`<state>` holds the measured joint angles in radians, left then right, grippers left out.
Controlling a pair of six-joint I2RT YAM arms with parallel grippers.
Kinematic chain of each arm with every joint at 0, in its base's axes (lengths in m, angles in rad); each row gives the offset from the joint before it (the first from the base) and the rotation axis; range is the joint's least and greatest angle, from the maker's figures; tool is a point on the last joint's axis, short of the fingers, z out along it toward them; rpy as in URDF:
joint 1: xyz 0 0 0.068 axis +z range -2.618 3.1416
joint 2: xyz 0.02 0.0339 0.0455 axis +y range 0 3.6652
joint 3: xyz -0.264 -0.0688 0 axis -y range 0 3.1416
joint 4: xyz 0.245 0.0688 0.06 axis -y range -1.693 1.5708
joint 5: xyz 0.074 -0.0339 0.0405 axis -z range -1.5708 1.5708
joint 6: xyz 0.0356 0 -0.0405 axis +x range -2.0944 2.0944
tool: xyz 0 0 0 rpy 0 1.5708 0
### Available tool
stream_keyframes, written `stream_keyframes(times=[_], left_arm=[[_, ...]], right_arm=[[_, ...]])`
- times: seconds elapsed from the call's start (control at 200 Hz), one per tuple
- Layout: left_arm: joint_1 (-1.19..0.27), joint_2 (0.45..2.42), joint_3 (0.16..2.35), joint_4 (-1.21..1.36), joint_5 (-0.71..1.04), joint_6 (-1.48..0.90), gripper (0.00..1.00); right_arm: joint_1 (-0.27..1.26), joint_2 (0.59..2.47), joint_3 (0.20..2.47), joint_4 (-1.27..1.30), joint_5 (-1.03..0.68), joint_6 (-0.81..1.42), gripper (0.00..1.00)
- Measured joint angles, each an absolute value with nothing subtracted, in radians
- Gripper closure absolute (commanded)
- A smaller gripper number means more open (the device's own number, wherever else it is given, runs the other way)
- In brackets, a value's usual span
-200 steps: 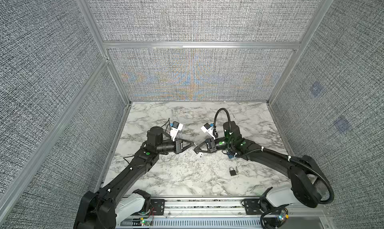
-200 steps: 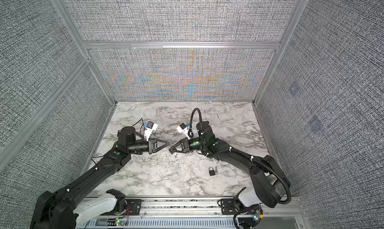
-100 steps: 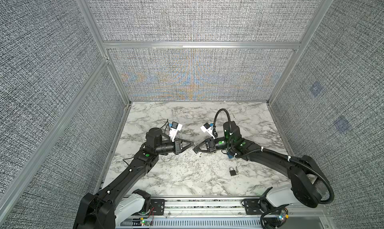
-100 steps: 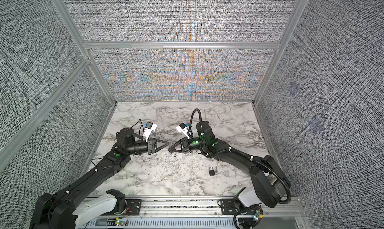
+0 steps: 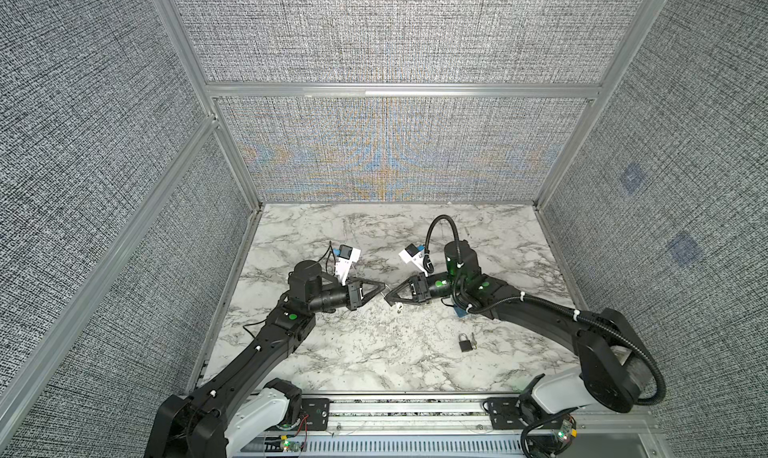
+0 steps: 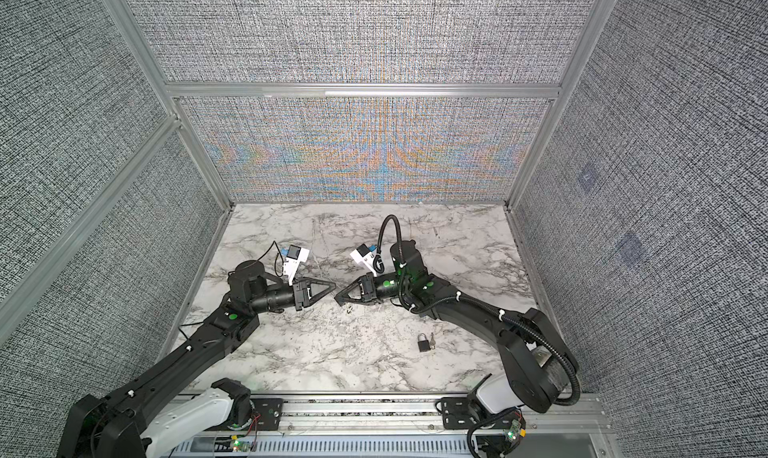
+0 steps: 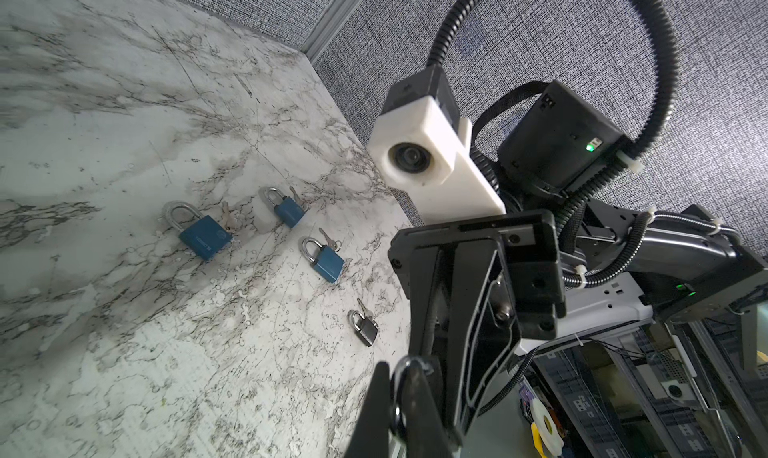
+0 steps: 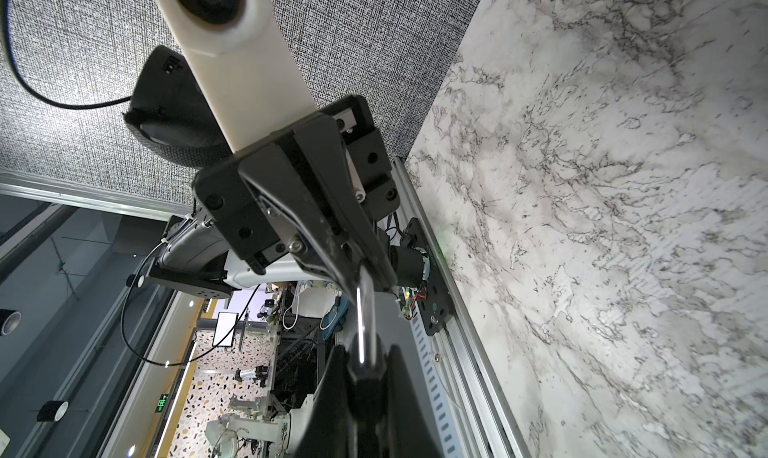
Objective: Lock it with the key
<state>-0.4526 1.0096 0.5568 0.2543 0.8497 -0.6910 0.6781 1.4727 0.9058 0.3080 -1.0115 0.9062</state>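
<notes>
My two grippers meet tip to tip above the middle of the marble table (image 5: 353,352). A small padlock is held between them. In the right wrist view my right gripper (image 8: 365,352) is shut on its dark body (image 8: 365,377), and the silver shackle (image 8: 362,310) runs up to the left fingertips. My left gripper (image 7: 399,368) is shut on that shackle loop (image 7: 405,362). In both top views the left gripper (image 5: 381,287) (image 6: 332,287) faces the right gripper (image 5: 388,300) (image 6: 337,301). A small silver piece (image 5: 398,307) hangs under them; I cannot tell if it is the key.
A black padlock (image 5: 464,344) (image 6: 423,343) (image 7: 365,329) lies on the table near the front right with a key beside it. Three blue padlocks (image 7: 203,233) (image 7: 289,210) (image 7: 326,260) with keys lie beyond it, under the right arm. Grey walls enclose three sides.
The left arm has shifted slightly and its wrist has turned a little. Both grippers stay shut, tip to tip, in the same place.
</notes>
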Motion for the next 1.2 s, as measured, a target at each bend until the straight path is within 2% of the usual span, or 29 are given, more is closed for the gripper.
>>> stream_keyframes(times=[0.535,1.2], left_arm=[[-0.479,0.98,0.508,0.322,0.777,-0.742,1.0],[-0.508,0.974,0.48,0.357,0.679,-0.764,1.0]], right_arm=[[0.68,1.497,0.984,0.165,-0.99,0.836,1.0],[0.665,1.539,1.018,0.134,-0.991,0.801,1.0]])
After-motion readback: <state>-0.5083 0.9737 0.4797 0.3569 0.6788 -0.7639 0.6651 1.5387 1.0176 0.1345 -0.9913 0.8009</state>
